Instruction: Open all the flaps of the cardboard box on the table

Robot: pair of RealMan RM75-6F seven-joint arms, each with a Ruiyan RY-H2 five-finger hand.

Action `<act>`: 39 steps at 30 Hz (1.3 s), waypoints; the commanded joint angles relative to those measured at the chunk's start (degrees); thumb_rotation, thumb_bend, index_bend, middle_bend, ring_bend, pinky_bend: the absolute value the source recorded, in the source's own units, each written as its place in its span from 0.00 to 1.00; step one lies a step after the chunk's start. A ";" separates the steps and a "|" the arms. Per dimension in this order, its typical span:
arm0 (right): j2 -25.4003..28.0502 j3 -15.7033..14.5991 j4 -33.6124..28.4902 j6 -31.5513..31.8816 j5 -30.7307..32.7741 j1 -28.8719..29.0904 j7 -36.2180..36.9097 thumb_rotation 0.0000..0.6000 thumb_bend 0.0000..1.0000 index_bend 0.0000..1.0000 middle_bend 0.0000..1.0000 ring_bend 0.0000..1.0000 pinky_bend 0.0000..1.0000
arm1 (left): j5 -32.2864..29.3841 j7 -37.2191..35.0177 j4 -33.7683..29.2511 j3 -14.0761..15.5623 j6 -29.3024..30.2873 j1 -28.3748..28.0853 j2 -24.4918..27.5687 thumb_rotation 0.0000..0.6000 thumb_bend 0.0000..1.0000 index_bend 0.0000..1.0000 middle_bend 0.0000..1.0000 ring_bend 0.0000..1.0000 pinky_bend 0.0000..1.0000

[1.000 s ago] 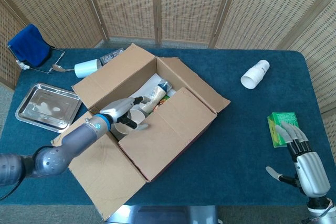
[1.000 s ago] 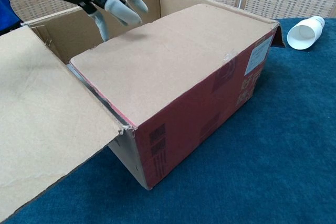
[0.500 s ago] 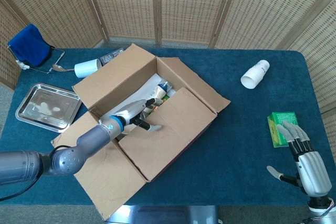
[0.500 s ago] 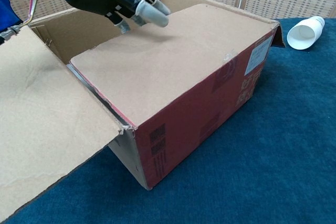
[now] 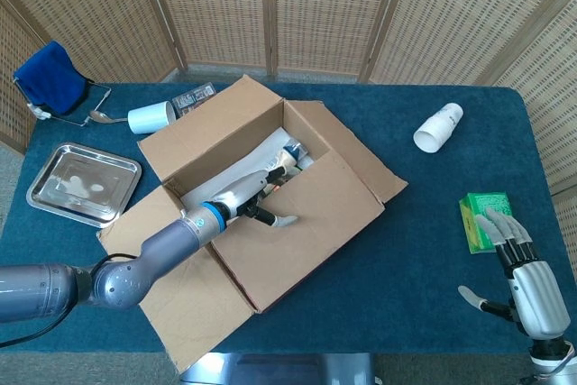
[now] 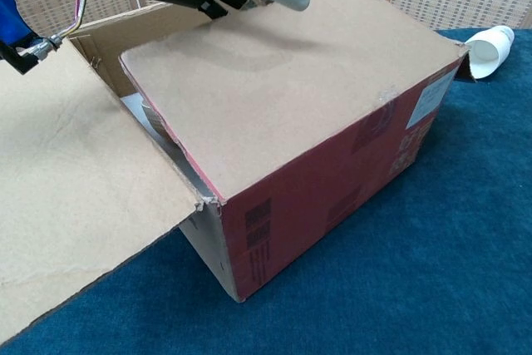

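Reaching over the box (image 5: 270,214), left hand (image 5: 257,200) at its closed flap (image 6: 274,97).
Left fingers extended, holding nothing; right hand (image 5: 523,268) spread open, apart from everything.

No words, brand names or numbers can be read anywhere in either view. The cardboard box (image 6: 332,180) carries a small white label (image 6: 431,102) near the upper corner of its red side, with print too fine to make out, and several dark printed blocks (image 6: 259,220) on the same side that stay illegible. The green packet (image 5: 482,219) on the surface (image 5: 424,259) shows a pattern, yet no legible lettering.
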 commanded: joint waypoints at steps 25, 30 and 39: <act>0.02 -0.17 -0.16 -0.19 -0.26 0.08 -0.32 1.00 0.08 0.00 0.00 0.00 0.00 | 11.95 -8.88 -6.38 -9.57 6.27 5.50 -2.25 0.82 0.00 0.16 0.16 0.17 0.42; -0.02 -0.09 -0.03 -0.35 -0.01 0.15 -0.36 1.00 0.08 0.00 0.00 0.00 0.00 | 13.09 -9.06 -6.38 -10.18 7.58 5.23 -3.94 0.82 0.00 0.16 0.15 0.17 0.42; -0.78 0.56 0.17 -0.11 0.89 -0.04 -2.74 1.00 0.08 0.00 0.00 0.00 0.00 | 11.33 -8.52 -6.33 -11.01 7.86 2.02 -7.50 0.81 0.00 0.16 0.15 0.17 0.41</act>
